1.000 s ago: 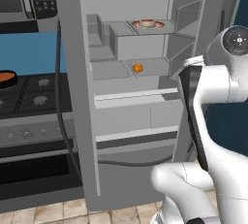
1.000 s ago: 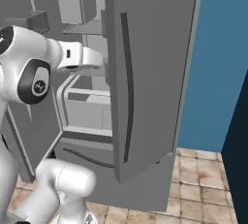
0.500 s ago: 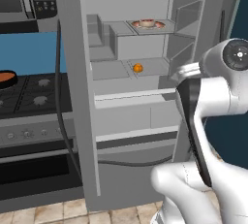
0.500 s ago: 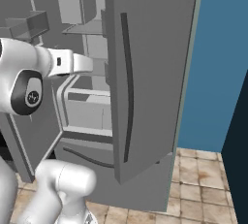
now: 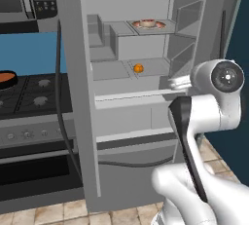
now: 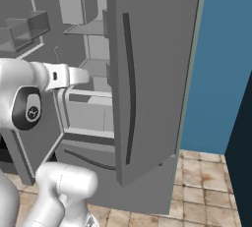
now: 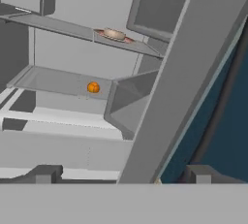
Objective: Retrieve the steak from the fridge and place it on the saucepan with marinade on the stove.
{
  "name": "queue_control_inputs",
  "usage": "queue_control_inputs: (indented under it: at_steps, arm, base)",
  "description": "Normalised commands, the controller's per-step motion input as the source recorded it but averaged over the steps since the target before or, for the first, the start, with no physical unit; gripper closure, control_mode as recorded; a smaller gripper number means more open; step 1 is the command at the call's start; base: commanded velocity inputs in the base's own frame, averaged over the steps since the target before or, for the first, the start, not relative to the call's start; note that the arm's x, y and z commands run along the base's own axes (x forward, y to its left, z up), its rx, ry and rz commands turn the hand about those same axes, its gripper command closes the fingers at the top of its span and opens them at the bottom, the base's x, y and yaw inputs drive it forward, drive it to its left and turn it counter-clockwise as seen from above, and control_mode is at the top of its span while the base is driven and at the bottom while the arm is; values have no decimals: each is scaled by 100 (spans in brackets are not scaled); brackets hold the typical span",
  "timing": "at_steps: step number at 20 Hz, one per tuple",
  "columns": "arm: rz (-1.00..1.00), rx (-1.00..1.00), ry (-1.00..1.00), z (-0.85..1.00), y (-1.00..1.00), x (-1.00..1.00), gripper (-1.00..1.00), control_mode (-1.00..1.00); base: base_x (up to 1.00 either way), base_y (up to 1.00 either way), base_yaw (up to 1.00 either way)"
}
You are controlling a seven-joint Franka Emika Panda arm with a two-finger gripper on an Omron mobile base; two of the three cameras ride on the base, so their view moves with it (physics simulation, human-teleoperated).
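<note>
In the hand view we see the steak (image 7: 114,34) in the upper middle of the frame, flat on an upper shelf of the open fridge (image 7: 77,53), above the small orange ball (image 7: 93,88). Our gripper (image 7: 121,174) is wide open and empty at the bottom edge, so the steak lies up and a little left of it, well apart.

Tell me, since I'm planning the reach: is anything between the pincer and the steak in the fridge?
Nothing visible blocks it. The fridge doors stand open, and the steak lies uncovered on the upper shelf. The open pincer looks up at it, with the right door's edge close alongside. An orange ball sits one shelf lower.
</note>
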Motion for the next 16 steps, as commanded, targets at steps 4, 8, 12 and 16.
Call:
queue_control_inputs:
  at_steps: [4,8,12,16]
  arm:
    - [-1,-1,0,35,47,8,-100,-100]
    - [-1,-3,0,22,53,22,-100,-100]
    - [0,-3,0,2,28,38,-100,-100]
    - [0,-1,0,-1,1,48,-100,-100]
  base:
    - [0,0,0]
    - [0,0,0]
    - [0,0,0]
    - [0,0,0]
